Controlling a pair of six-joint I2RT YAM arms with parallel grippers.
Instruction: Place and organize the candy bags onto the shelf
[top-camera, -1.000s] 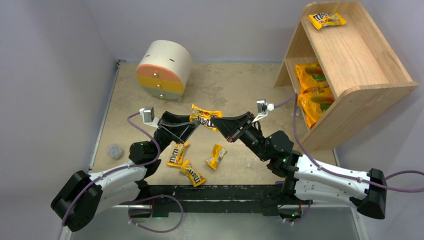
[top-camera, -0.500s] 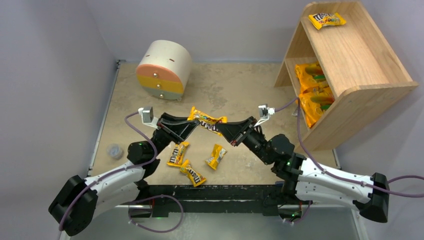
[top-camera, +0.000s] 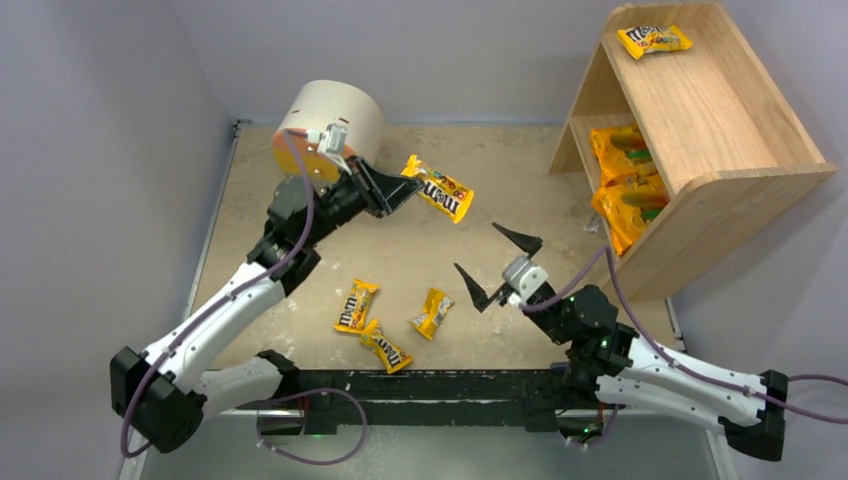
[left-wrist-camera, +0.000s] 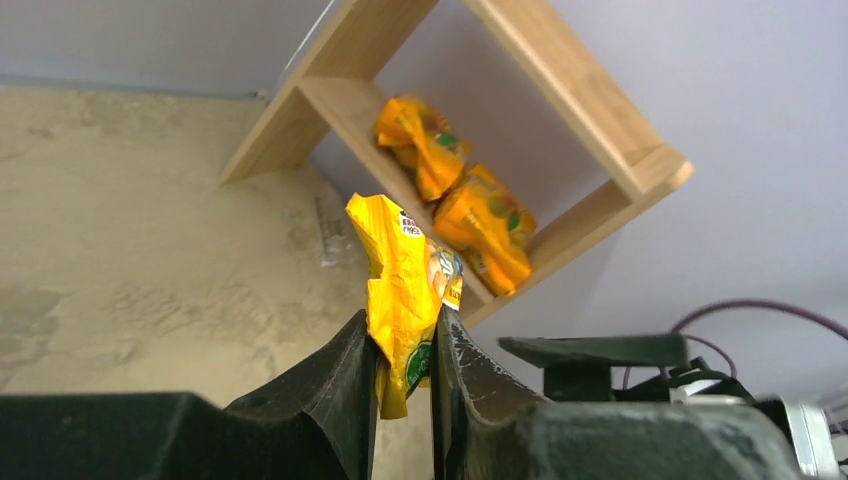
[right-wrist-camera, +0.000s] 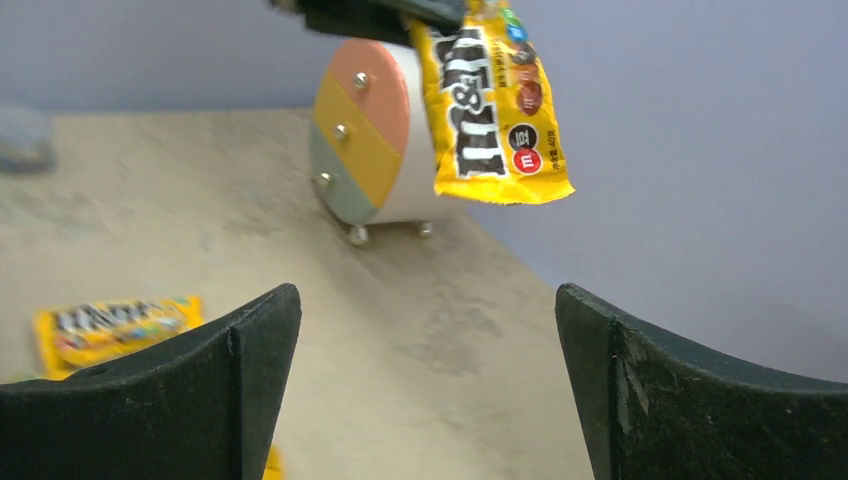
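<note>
Released by the right gripper (top-camera: 492, 265), a yellow M&M's packet (top-camera: 437, 190) that both arms gripped mid-table a second ago has swung up and slightly to the right, carried by the left gripper (top-camera: 400, 188) alone. The right gripper's jaws now stand spread wide and empty, drawn back a little to the right. The left gripper is pinched narrow on one end of the packet, which hangs in the air just in front of the round cream cabinet (top-camera: 330, 125) — well apart from the wooden shelf (top-camera: 700, 130). Two orange bags (top-camera: 622, 150) already sit on the lower tier and another packet (top-camera: 654, 40) lies on top (three more packets (top-camera: 355, 305) lie on the table (top-camera: 500, 165)). The hand-over looks unfinished; the right gripper taking the packet again appears to be the step ahead.
</note>
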